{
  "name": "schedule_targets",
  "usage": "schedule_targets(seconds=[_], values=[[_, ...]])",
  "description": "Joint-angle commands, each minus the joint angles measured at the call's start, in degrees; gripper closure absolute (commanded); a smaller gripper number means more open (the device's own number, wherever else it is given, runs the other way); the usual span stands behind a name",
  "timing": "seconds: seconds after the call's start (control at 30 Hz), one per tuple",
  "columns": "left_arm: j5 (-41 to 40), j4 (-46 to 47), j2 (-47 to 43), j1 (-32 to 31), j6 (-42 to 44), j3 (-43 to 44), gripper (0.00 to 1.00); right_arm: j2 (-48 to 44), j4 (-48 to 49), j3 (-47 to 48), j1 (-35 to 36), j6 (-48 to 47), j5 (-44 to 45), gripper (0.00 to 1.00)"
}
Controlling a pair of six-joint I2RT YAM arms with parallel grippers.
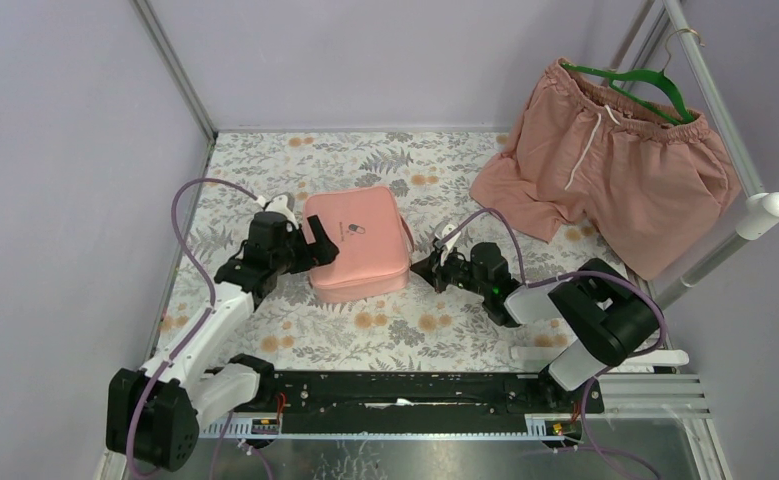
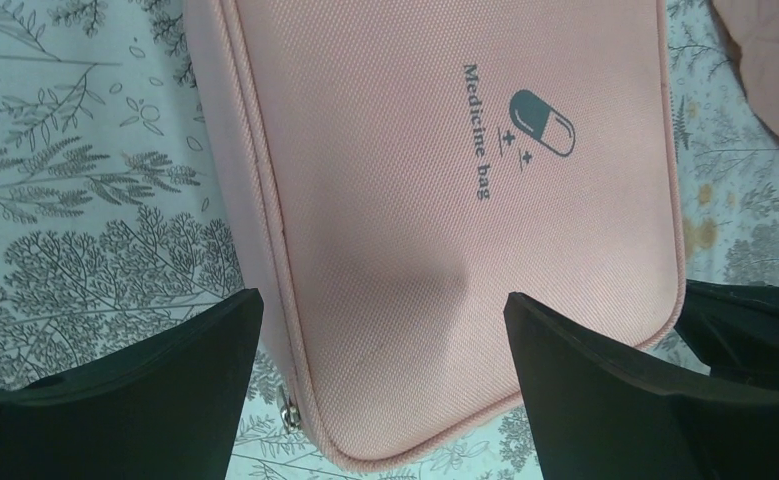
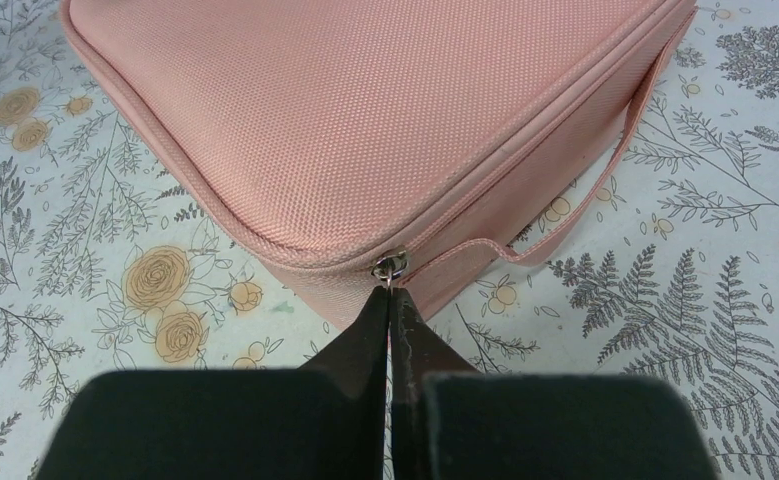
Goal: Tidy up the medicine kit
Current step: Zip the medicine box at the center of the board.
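The medicine kit [image 1: 357,243], a pink zip case with a pill logo on its lid, lies shut on the floral cloth. My left gripper [image 1: 317,240] is open at the kit's left side. In the left wrist view its black fingers [image 2: 145,390] stand wide apart over a corner of the kit [image 2: 415,200], beside a small metal zip pull [image 2: 286,404]. My right gripper [image 1: 417,268] is at the kit's near right corner. In the right wrist view it [image 3: 389,292] is shut on the metal zip pull [image 3: 390,268] of the kit [image 3: 365,120].
Pink drawstring shorts [image 1: 615,160] on a green hanger [image 1: 645,85] hang at the back right, against a metal frame with a white pole [image 1: 735,240]. The kit's thin carry strap [image 3: 625,150] lies along its right side. Lilac walls close in the left and back.
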Motion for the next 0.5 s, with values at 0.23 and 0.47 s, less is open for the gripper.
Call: schedule_targets(seconds=[0.23,0.47], values=[[-3.1,1.94,-3.79,-0.38,-10.59,-7.12,0.09,-3.22,-3.8,1.32,-0.32,0.41,0.46,1.0],[-7.72,2.01,-5.19,-0.36,-12.31,-5.9,0.19,-3.5,-4.28,1.04,-0.32,0.94,-0.37,1.0]])
